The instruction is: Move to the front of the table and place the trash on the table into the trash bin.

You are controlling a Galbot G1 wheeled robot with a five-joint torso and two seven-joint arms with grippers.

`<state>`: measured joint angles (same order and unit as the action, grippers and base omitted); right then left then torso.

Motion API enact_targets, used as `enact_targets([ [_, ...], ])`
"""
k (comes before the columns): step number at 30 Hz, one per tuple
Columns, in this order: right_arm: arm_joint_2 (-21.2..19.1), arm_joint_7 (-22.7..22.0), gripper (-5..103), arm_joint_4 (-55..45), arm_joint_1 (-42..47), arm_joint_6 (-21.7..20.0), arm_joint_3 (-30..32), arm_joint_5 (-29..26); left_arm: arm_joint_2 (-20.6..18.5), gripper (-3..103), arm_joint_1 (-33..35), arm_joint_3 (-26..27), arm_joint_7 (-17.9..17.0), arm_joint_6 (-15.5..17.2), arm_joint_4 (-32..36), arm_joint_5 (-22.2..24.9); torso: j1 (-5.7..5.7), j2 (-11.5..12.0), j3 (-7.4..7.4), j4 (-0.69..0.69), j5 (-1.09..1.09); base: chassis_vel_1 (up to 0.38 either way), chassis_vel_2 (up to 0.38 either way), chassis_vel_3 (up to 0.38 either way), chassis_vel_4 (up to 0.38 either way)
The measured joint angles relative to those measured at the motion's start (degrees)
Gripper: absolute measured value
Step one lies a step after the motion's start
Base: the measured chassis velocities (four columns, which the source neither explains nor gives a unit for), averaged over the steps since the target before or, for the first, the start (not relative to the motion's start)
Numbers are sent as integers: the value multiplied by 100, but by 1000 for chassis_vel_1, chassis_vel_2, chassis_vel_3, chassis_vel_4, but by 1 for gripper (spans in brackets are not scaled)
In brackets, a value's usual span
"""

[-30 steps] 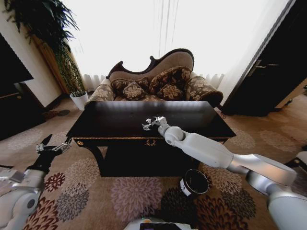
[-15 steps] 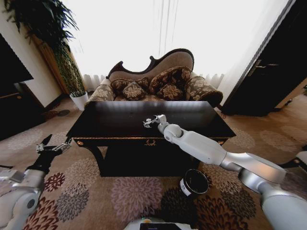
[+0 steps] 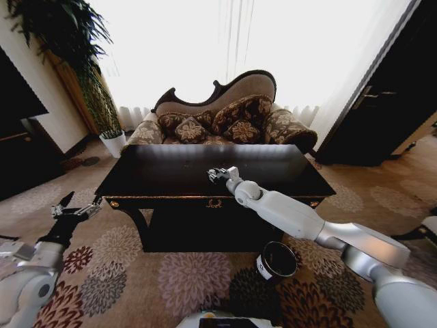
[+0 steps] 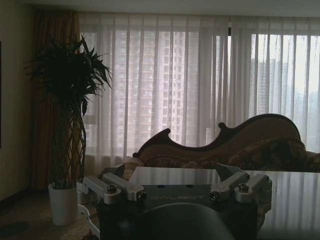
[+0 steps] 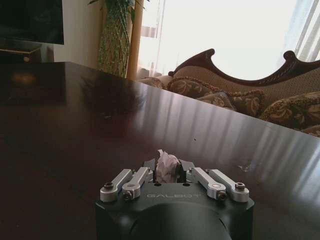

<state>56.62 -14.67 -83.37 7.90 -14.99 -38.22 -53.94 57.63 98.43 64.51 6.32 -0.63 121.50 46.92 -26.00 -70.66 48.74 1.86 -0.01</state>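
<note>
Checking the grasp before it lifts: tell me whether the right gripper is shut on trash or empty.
Shut on trash: the right gripper clamps a white paper lump over the table.

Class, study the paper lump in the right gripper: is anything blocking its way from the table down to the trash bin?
Nothing visible. The right gripper holds the paper lump above the table; the open trash bin stands on the carpet before it.
</note>
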Motion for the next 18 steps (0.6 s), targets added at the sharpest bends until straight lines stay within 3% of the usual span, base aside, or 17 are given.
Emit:
enact_targets([
  [3,-106,-55,12,-130,67,-31,47,-53,0,100,0,0,0,0,0,0,0,0,1,0,0,0,0,0,0],
  [7,-252,-140,3,-367,188,-92,160,-131,0,100,0,0,0,0,0,0,0,1,1,0,0,0,0,0,0],
  [17,-821,-288,1,-1249,717,-179,892,-235,0,100,0,0,-2,0,0,0,-1,1,2,0,0,0,0,0,0],
  [18,-1043,-293,1,-1534,1063,-179,1241,-217,0,100,0,0,0,0,0,0,-2,0,2,-1,0,0,0,0,0],
])
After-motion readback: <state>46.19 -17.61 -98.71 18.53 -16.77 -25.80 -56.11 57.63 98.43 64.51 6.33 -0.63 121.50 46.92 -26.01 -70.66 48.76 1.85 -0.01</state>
